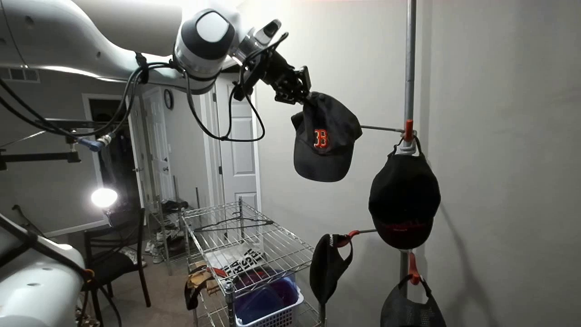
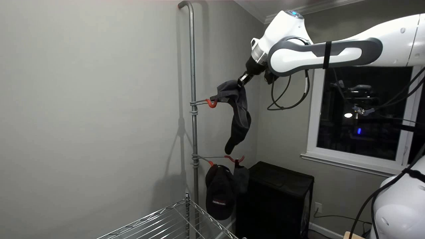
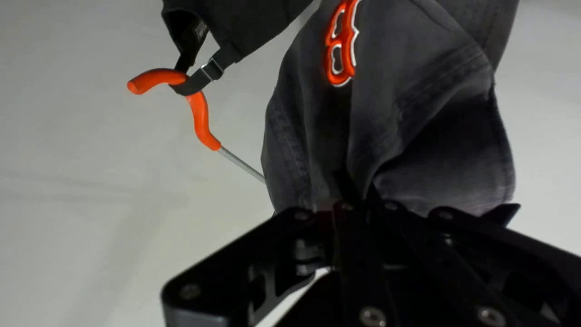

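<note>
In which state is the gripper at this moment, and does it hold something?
Gripper: closed, holding the dark B-logo baseball cap by a pinch of its fabric.

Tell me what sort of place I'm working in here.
Most likely a room in a home, though which room I can't tell. The white panelled door, the window with its white frame and sill, and the dark chair in the background all suggest it.

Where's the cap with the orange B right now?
Just right of centre in an exterior view, the B cap is pinched by the hand, above and left of the black cap in front of the metal pole.
</note>
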Action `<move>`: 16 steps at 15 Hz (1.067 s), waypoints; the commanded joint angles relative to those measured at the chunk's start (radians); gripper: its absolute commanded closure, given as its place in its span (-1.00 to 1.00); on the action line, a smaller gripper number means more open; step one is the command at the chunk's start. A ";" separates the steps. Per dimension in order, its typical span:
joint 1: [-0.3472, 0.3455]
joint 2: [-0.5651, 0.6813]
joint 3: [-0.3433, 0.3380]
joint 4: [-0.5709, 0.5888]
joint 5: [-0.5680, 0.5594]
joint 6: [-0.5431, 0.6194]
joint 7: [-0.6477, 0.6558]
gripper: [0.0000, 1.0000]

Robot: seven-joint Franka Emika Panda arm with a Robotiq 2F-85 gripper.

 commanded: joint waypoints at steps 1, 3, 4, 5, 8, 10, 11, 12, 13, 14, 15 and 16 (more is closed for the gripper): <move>-0.010 0.023 0.025 -0.037 -0.037 -0.005 0.054 0.98; -0.010 0.032 0.029 -0.049 -0.040 -0.014 0.062 0.98; -0.010 0.036 0.029 -0.053 -0.042 -0.017 0.065 0.98; -0.008 0.034 0.029 -0.059 -0.040 -0.023 0.067 0.98; -0.003 0.033 0.022 -0.070 -0.035 -0.041 0.055 0.29; -0.002 0.032 0.016 -0.073 -0.031 -0.058 0.050 0.03; 0.000 0.031 0.013 -0.074 -0.029 -0.068 0.046 -0.08; 0.002 0.030 0.010 -0.076 -0.028 -0.075 0.039 -0.20; 0.004 0.032 0.006 -0.076 -0.027 -0.081 0.031 -0.35; 0.007 0.034 -0.001 -0.076 -0.026 -0.085 0.016 -0.45; 0.010 0.033 -0.009 -0.079 -0.025 -0.086 0.000 -0.57; 0.014 0.030 -0.018 -0.085 -0.022 -0.083 -0.018 -0.72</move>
